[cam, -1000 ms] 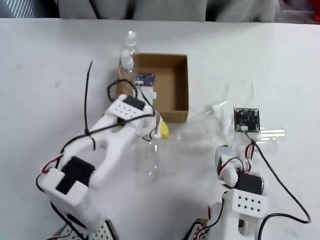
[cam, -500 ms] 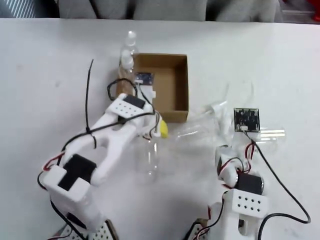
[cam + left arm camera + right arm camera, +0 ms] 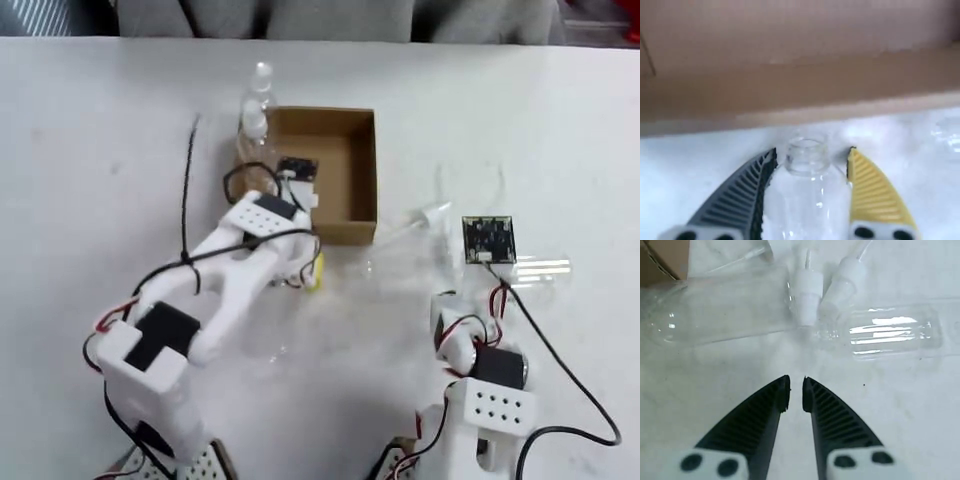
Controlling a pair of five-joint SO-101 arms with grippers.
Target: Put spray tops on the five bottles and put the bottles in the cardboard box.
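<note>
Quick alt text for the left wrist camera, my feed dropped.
The left gripper holds a clear bottle between its grey and yellow fingers, the bottle's neck open with no spray top on it. Just beyond the neck runs the brown wall of the cardboard box, standing on the white table.

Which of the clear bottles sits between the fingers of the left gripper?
The bottle with the bare, open neck, beside the cardboard box: the left gripper grips it. The lying bottles rest free before the right gripper.
</note>
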